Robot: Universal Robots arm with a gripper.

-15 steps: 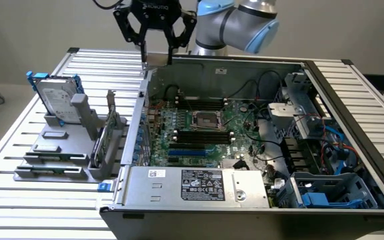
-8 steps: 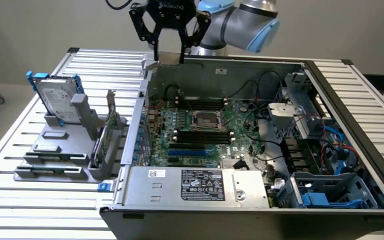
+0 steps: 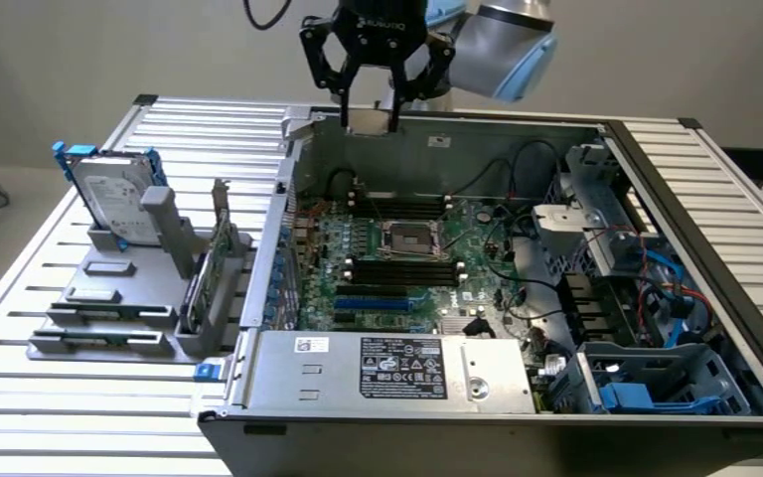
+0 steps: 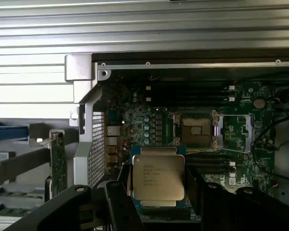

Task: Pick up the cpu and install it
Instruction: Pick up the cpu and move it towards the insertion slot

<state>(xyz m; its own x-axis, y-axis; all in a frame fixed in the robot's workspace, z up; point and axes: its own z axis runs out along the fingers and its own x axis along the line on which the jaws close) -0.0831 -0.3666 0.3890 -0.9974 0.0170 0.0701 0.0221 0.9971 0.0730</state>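
Up above the far wall of the open computer case (image 3: 620,134), the claw (image 3: 371,117) hung pinching the cpu (image 3: 373,120) between its dark fingers (image 4: 116,202). In the wrist view the claw (image 4: 158,195) gripped the cpu (image 4: 158,177) by two opposite edges, with the shiny metal lid and its printed lettering facing the camera and a green edge of the chip's board showing around it. The jaws were pressed against the chip, not spread free.

Below the claw and further into the case lay the motherboard (image 3: 395,258). Its processor socket (image 3: 405,238) sat well apart from the held chip, uncovered, with the gold contact field of the socket (image 4: 196,129) bare and its metal frame (image 4: 236,132) folded open just beside it. Black memory slots (image 3: 401,270) ran on both sides of the socket.

Well off to the claw's side, outside the case, a silver hard drive (image 3: 114,204) with blue brackets stood upright in a grey holder (image 3: 103,318) on the slatted desk (image 3: 37,397).
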